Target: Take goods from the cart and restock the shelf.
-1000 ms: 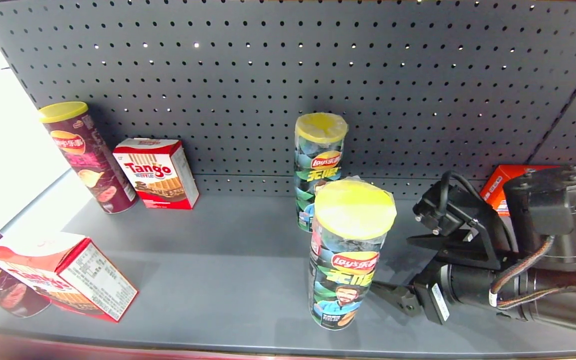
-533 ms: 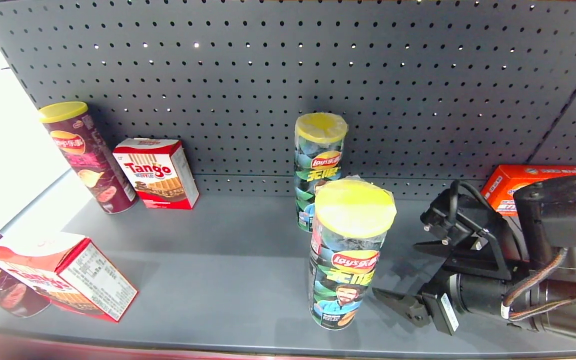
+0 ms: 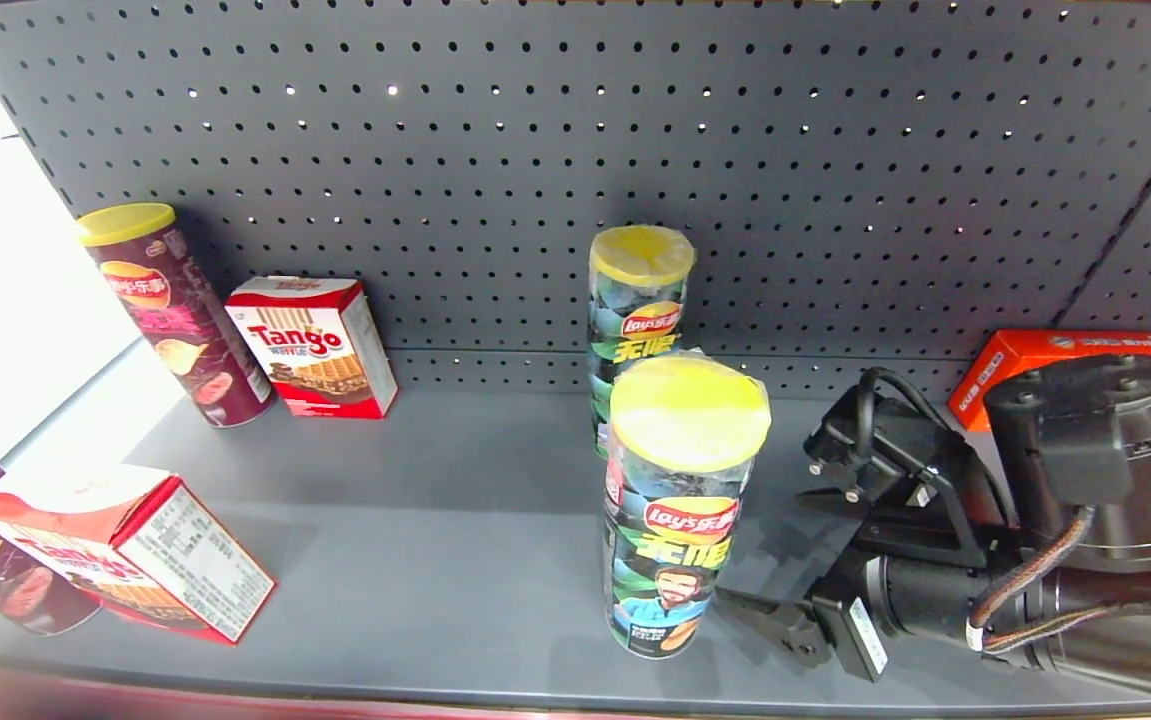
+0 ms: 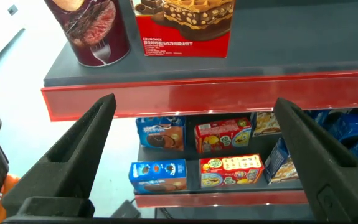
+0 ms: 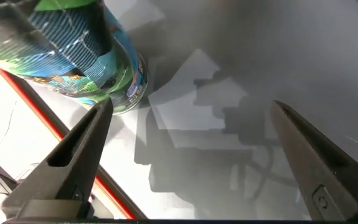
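Brand logos stand on the front can [image 3: 680, 520], the rear can [image 3: 638, 300] just behind it, and the red box [image 3: 315, 350] well left of it.

A shop — a grey pegboard-backed shelf [image 3: 435, 500] with a red front rail [image 4: 228, 96], stocked with snack tubes [image 3: 642, 330] and boxes [image 3: 315, 345].

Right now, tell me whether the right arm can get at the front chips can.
Probably yes. The right tool is open beside the front chips can, only bare shelf between them; the rear can stands behind it.
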